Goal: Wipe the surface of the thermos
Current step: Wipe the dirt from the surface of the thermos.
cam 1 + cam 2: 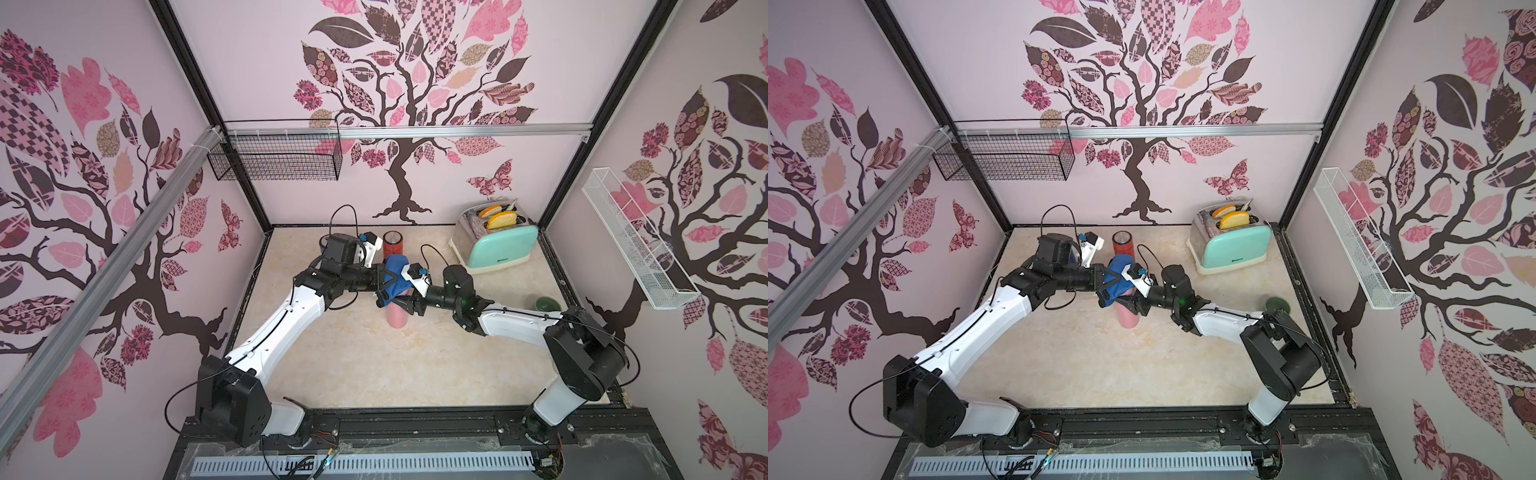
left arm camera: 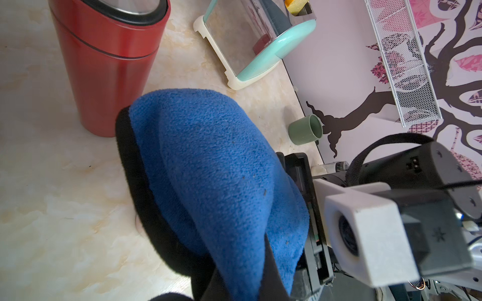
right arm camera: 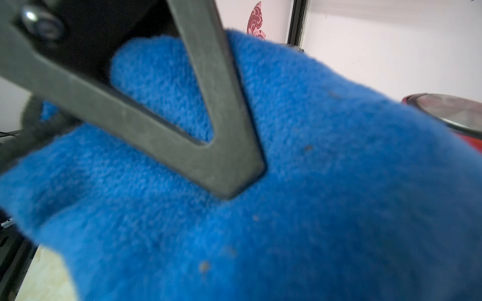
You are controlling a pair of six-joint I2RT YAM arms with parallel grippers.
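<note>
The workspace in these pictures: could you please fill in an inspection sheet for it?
Surface: beige marbled tabletop, no spill seen.
Job's things: pink thermos upright mid-table; blue cloth draped over its top.
Clutter: red tumbler, toaster holding bread, green cup.
Grippers: left gripper shut on the blue cloth; right gripper seems clamped on the pink thermos body.
Cables: black loops above both wrists; loose wires at the front rail.
Surroundings: black wire basket and white mesh shelf on tree-patterned walls.
</note>
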